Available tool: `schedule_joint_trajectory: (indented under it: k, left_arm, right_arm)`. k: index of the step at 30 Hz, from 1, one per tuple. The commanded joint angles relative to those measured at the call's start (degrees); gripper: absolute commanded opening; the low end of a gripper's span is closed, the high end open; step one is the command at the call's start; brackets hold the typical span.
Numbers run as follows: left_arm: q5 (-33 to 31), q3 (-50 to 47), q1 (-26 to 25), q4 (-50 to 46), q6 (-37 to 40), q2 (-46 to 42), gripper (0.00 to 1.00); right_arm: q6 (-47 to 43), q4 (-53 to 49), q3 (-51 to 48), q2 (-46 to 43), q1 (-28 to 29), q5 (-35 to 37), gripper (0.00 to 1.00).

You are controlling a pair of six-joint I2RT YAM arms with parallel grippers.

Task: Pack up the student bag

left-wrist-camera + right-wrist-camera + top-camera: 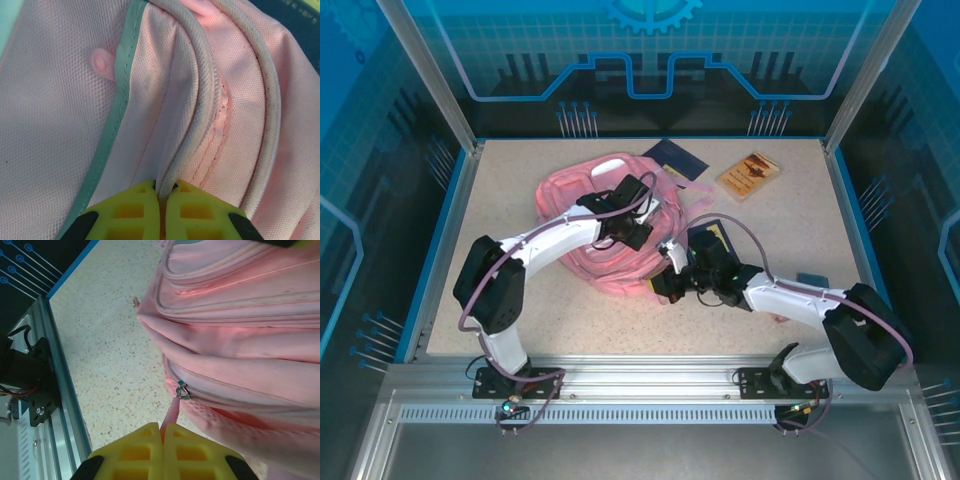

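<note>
The student bag [570,195] lies slumped mid-table. Both arms look set to open it: the left gripper [162,192] is pinched shut on a corded seam [200,125], probably steadying the fabric, and the right gripper [162,432], also closed, nips the pink zip pull [172,412]. The speckled table [520,310] sits inside blue-lit walls, with a dark booklet [677,158] at its far edge.

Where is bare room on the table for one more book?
Bare table lies left of the bag, up to the left edge, and along the near edge. Crowded: the bag's right side, where left gripper and right gripper grip it, and the far edge with the blue booklet and orange book.
</note>
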State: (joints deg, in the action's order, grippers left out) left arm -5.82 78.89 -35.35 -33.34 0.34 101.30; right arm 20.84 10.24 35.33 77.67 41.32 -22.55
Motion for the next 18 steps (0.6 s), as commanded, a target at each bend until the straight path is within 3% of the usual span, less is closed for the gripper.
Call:
schedule_joint_trajectory:
  k: [1, 2, 3, 5, 9, 13, 18]
  left_arm:
    - [-0.62, -1.51, 0.61, 8.57, -2.81, -4.53, 0.0]
    - [-0.42, -2.36, 0.66, 8.97, -2.64, -5.36, 0.0]
    - [-0.09, -3.28, 0.8, 9.34, -2.47, -6.18, 0.0]
    - [0.31, -4.91, 0.88, 9.97, -2.28, -7.84, 0.0]
    - [1.78, -7.6, 1.03, 11.59, -2.18, -11.02, 0.0]
    - [2.63, -8.16, 1.05, 11.98, -2.64, -12.57, 0.0]
    - [3.01, -9.01, 1.03, 12.61, -3.74, -13.96, 0.0]
  right_arm:
    - [4.56, 3.25, -0.14, -0.43, 0.57, 0.22, 0.0]
    - [5.89, 3.02, -0.7, -2.04, -0.42, 0.78, 0.04]
    - [7.4, 2.48, -1.48, -4.09, -1.51, 2.15, 0.18]
    - [8.69, -0.27, -2.2, -8.91, -3.24, 4.51, 0.36]
    - [14.63, -13.16, 1.08, -16.58, -7.27, 10.68, 0.67]
    - [22.47, -20.04, 6.98, -14.76, -13.61, 3.38, 0.7]
    - [29.43, -23.67, 14.66, -6.63, -14.63, -1.69, 0.69]
